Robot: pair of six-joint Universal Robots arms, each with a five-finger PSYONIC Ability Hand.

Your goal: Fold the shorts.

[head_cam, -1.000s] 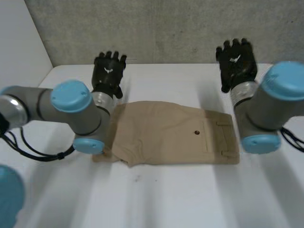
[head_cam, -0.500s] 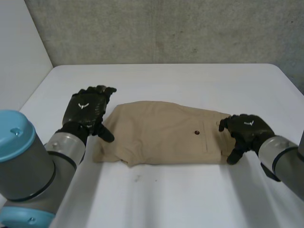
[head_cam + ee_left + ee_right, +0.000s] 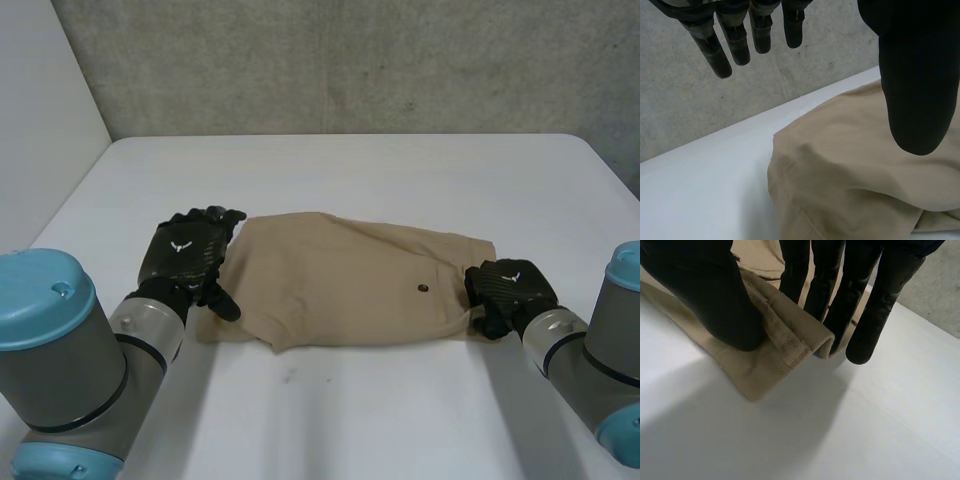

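Tan shorts (image 3: 340,285) lie flat across the middle of the white table (image 3: 400,170), waistband end to the right, a dark button on the back pocket. My right hand (image 3: 510,290) is at the waistband end; in the right wrist view its thumb (image 3: 705,295) and fingers pinch a raised fold of the waistband (image 3: 790,335). My left hand (image 3: 185,255) hovers at the leg end with fingers straight. In the left wrist view its thumb (image 3: 917,75) hovers over the cloth (image 3: 840,185), holding nothing.
A grey concrete wall (image 3: 350,60) stands behind the table's far edge. A white side wall (image 3: 40,120) rises at the left. Bare table top lies in front of the shorts (image 3: 350,410) and behind them.
My right hand has closed on the waistband end and bunched it up a little. The left hand has settled slightly lower at the leg end, still with straight fingers.
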